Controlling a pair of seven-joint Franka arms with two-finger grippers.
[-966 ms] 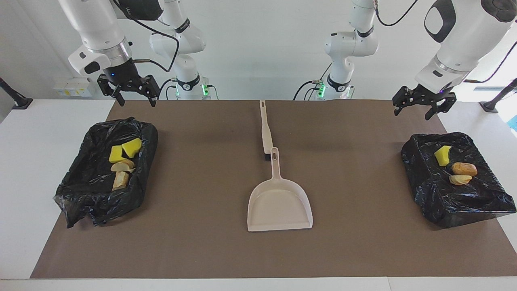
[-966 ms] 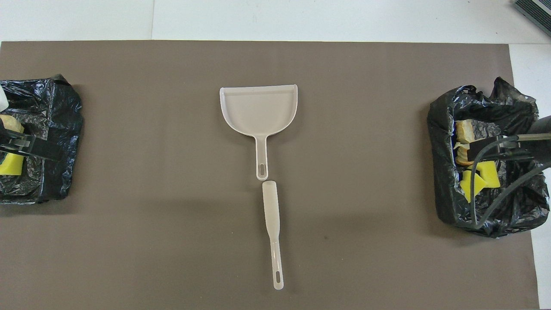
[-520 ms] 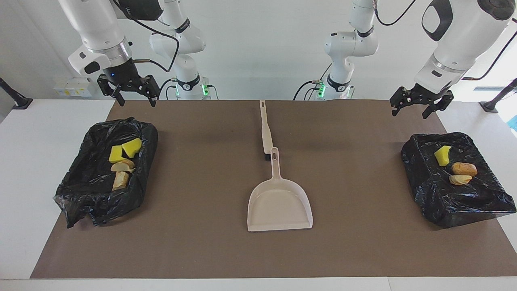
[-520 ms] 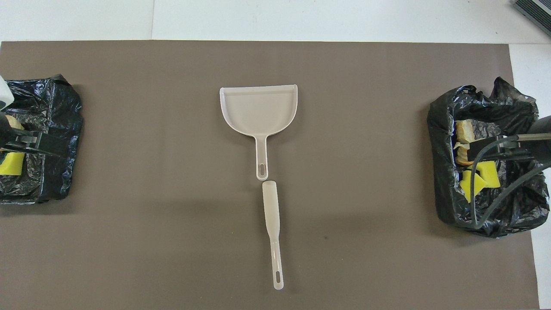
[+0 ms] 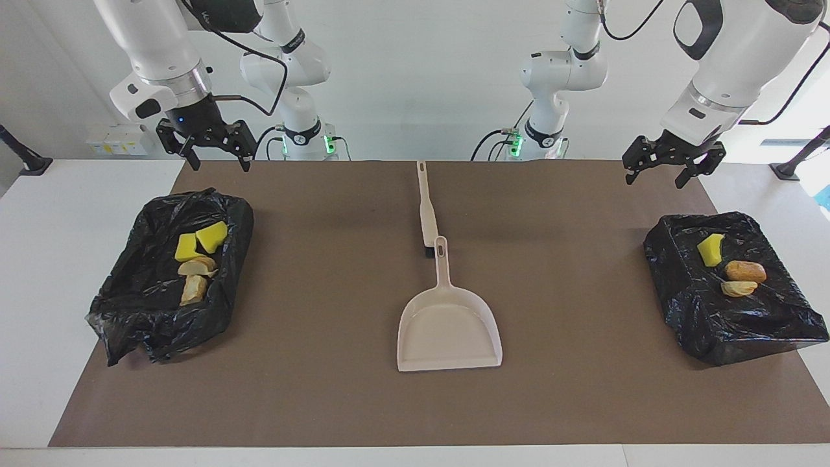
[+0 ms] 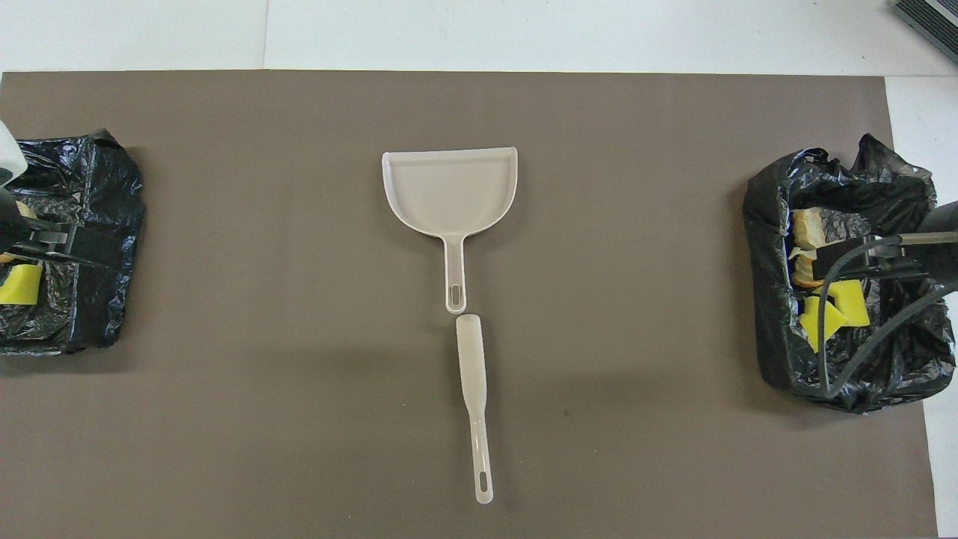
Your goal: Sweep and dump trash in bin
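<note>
While arms hide bins overhead, trash [image 5: 194,263] shows plainly facing.

A white table [image 5: 65,272] carried a brown mat [image 5: 324,279]. On the mat lay a beige dustpan [image 5: 449,331] at the centre, a brush [image 5: 426,207] just nearer the robots, and a black-lined bin [image 5: 168,285] [image 5: 733,292] at each end.

No text, label, brand or number can be read on anything here.
</note>
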